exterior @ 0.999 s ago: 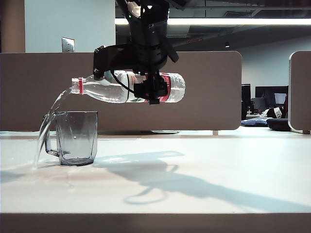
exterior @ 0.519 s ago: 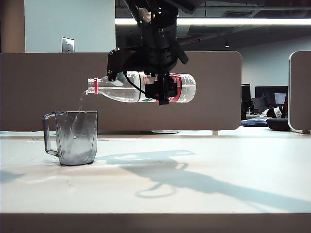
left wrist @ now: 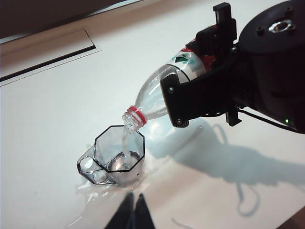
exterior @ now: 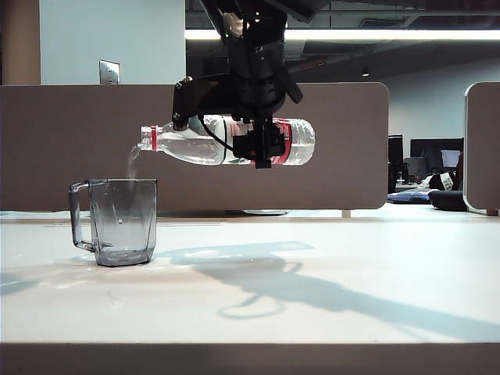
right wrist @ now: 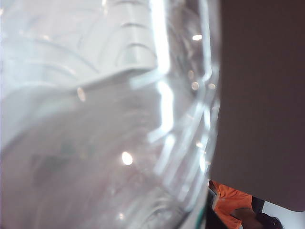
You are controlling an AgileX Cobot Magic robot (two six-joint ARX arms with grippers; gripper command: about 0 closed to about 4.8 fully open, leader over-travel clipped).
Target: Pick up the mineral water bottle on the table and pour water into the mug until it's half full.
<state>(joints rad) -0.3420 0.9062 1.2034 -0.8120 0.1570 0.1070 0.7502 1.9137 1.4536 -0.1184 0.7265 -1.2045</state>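
The right gripper (exterior: pixel 251 148) holds its fingers clamped on the body of the mineral water bottle (exterior: pixel 187 144), which lies nearly level above the desk (exterior: pixel 328 297) with its red neck ring pointing away from the fingers. From the mouth, a thin stream of water (left wrist: pixel 125 143) falls into the mug (exterior: pixel 119 221), which stands upright on the desk below and beyond the bottle's neck, apart from the fingers. Spilled water (left wrist: pixel 93 195) lies on the desk around the mug's base. In the right wrist view the bottle's clear ribbed wall (right wrist: pixel 95 119) fills most of the frame. The left gripper (left wrist: pixel 132 212) hangs near the mug, its dark fingers close together, holding nothing.
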